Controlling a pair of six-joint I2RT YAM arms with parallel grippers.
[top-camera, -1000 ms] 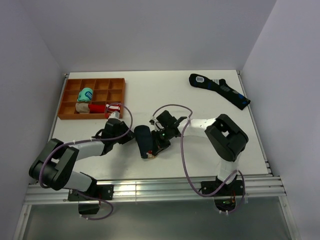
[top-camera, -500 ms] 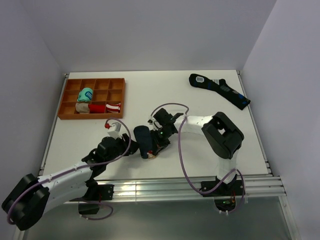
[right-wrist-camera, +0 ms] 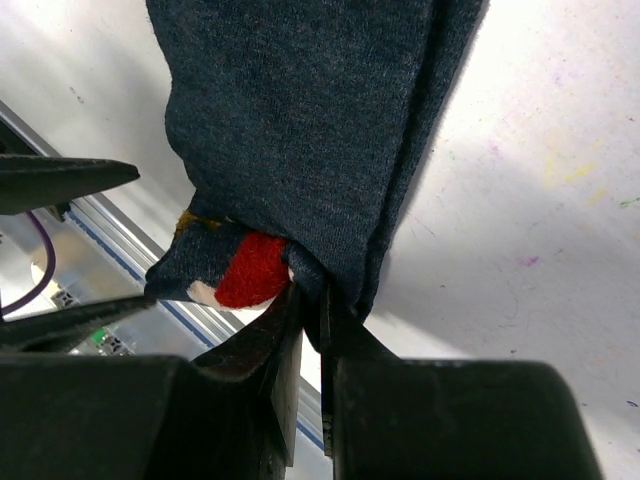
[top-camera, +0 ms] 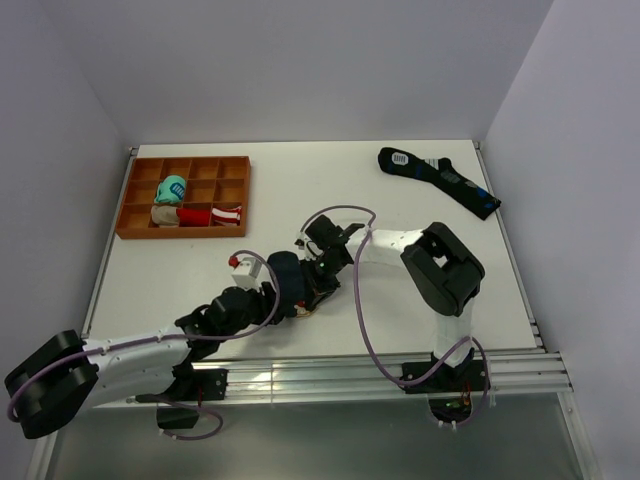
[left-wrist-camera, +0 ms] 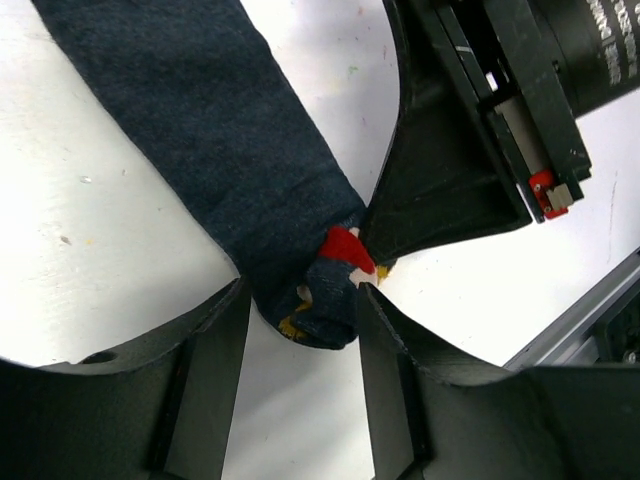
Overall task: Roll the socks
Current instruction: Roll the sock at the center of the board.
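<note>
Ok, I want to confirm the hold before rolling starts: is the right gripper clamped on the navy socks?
Yes, the right gripper has its jaws shut on an edge of the socks, right beside the red patch.

The top external camera hangs high above and behind the arms, tilted down toward the far wall. Both arm bases sit along the bottom edge of its frame, and the whole table (top-camera: 400, 200) fits in, with everything small. The left wrist camera rides very close. It looks down past the left gripper (left-wrist-camera: 300, 300), whose fingers rise from the bottom edge, onto the socks (left-wrist-camera: 200, 130). The right wrist camera is closer yet, with the right gripper (right-wrist-camera: 310, 300) at bottom centre and cloth filling the upper frame. All three views share the socks' patched end, which is at centre in the top view. Each wrist view also catches the other gripper.
</note>
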